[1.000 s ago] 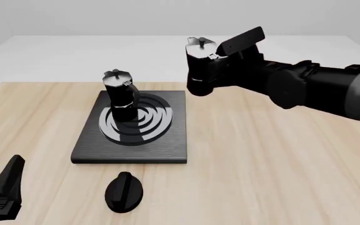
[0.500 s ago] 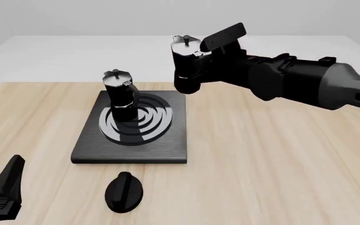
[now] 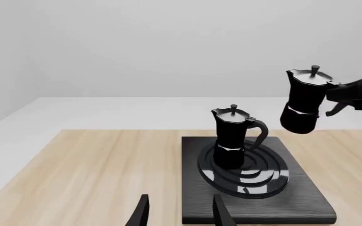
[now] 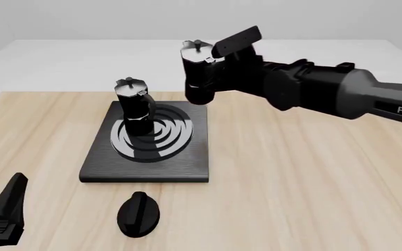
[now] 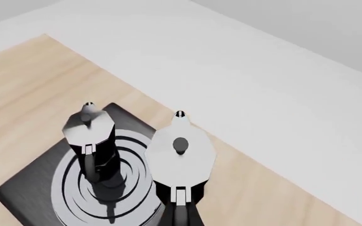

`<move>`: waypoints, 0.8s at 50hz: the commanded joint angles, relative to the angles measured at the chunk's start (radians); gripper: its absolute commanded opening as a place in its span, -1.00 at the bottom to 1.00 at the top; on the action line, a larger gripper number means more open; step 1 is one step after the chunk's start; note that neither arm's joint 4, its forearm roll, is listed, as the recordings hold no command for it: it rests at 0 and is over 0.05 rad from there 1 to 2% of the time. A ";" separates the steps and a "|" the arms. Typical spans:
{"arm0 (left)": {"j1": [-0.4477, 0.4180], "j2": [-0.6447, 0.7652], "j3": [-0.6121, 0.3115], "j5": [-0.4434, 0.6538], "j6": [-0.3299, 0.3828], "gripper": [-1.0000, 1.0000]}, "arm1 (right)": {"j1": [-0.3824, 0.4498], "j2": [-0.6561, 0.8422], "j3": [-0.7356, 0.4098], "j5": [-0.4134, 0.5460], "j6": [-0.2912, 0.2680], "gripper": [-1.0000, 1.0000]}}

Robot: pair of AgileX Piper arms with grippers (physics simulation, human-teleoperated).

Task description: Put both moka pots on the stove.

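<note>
The right hand (image 4: 219, 65) is swinging in, clamped on the second moka pot (image 4: 198, 73) by its handle side and carrying it high. A second ago it hung well off the stove (image 4: 190, 175); now the pot rides just past the slab's far right corner, clear of the bench (image 4: 305, 183). The first moka pot (image 4: 135, 107) stands upright on the rings, off to the carried pot's side. One down, one nearly there, I'd say. The left hand (image 4: 2, 214) waits low, fingers apart, holding nothing, near the black oval knob (image 4: 138, 214).
</note>
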 commanded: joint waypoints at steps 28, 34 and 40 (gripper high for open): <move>0.000 0.000 0.000 0.000 0.000 1.00 | 0.066 0.024 -0.057 -0.021 0.030 -1.00; 0.000 0.000 0.000 0.000 0.000 1.00 | 0.074 0.028 -0.054 -0.026 0.037 -1.00; 0.000 0.000 0.000 0.000 0.000 1.00 | 0.082 0.031 -0.052 -0.029 0.043 -1.00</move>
